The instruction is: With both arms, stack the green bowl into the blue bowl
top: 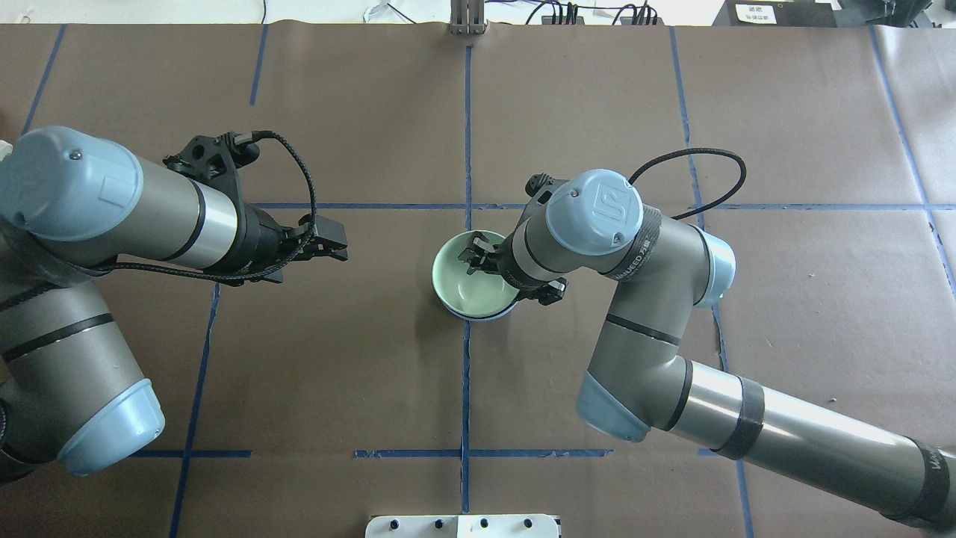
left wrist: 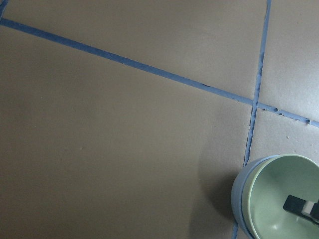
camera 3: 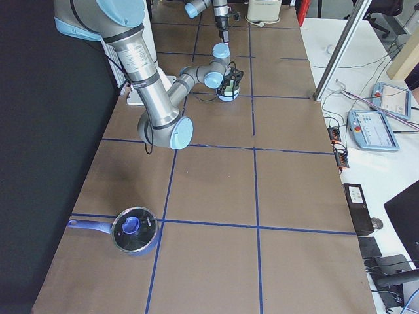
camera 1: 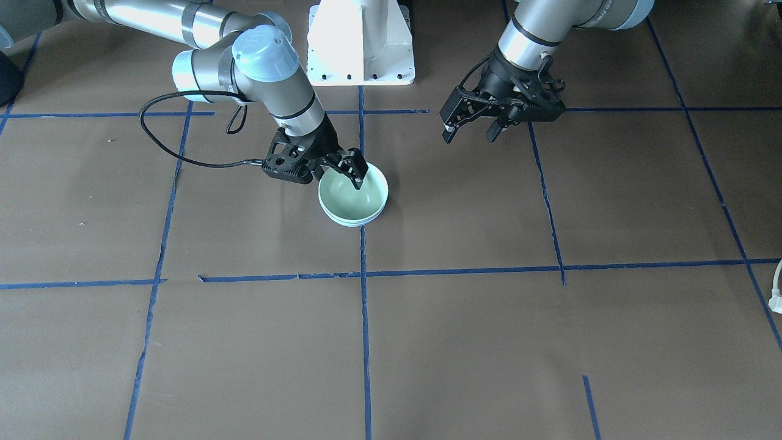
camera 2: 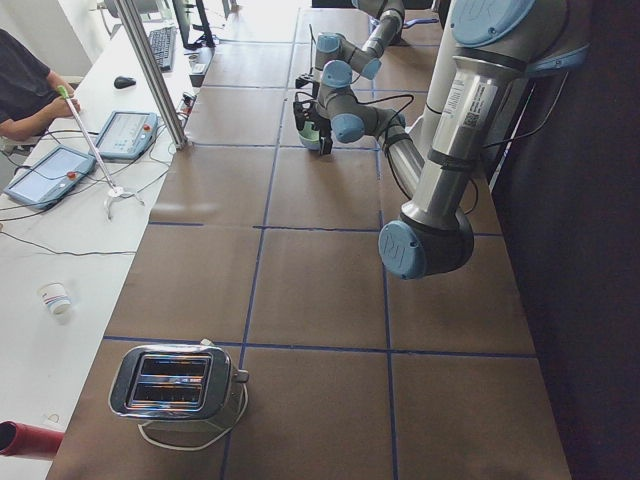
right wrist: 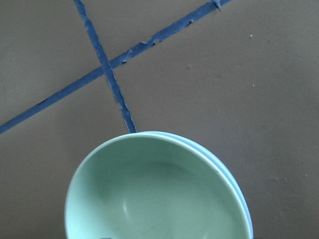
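Observation:
The green bowl sits nested inside the blue bowl at the table's middle, on a blue tape line. Only a thin blue rim shows under it in the overhead view. My right gripper is low over the rim on the robot's side. Its jaws are apart and one fingertip hangs inside the green bowl; this fingertip also shows in the left wrist view. My left gripper is open and empty, raised above the table and well apart from the bowls.
The white pedestal base stands behind the bowls. A toaster sits at the table's end on my left. A blue lidded pot sits at the end on my right. An operator's bench with tablets runs along the far side.

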Available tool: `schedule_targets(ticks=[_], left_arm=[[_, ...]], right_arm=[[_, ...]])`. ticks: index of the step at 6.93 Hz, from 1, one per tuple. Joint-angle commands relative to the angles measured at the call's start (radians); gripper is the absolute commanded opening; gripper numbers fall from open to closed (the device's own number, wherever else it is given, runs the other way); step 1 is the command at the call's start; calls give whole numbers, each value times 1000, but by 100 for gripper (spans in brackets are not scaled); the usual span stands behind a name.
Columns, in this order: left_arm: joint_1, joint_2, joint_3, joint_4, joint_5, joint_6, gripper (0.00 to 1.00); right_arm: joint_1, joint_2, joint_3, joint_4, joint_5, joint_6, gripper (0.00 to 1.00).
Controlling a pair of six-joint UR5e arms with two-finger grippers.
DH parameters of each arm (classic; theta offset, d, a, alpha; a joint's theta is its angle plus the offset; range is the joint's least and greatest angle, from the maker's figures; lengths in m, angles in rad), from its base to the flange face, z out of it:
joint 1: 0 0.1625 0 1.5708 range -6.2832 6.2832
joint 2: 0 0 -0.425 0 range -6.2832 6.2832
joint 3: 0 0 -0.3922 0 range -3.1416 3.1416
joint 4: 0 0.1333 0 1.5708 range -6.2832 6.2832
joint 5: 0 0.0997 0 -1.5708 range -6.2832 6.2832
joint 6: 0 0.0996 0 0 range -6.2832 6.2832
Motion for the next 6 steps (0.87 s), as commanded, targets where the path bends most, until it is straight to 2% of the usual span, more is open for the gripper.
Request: schedule_targets(ticks=[1, 2, 3, 4, 5, 6], left_arm=[[0, 1, 2, 0, 1, 0, 100], [-3, 1, 2, 0, 1, 1, 100], [-4, 36, -8, 0, -2, 17, 100], [-19, 79, -21, 0, -4, 81, 100], [-30, 167, -62, 0, -4, 183, 100], [-61, 270, -111, 0, -10, 313, 100]], right_arm=[[16, -43, 104, -10, 15, 2, 100], [51, -102, 170, -14, 50, 1, 100], [141, -182, 213, -14, 147, -10, 100], [247, -243, 218, -14, 247, -77, 100], [330, -346, 242, -14, 315, -242, 100], [394, -452, 261, -14, 322, -435, 100]])
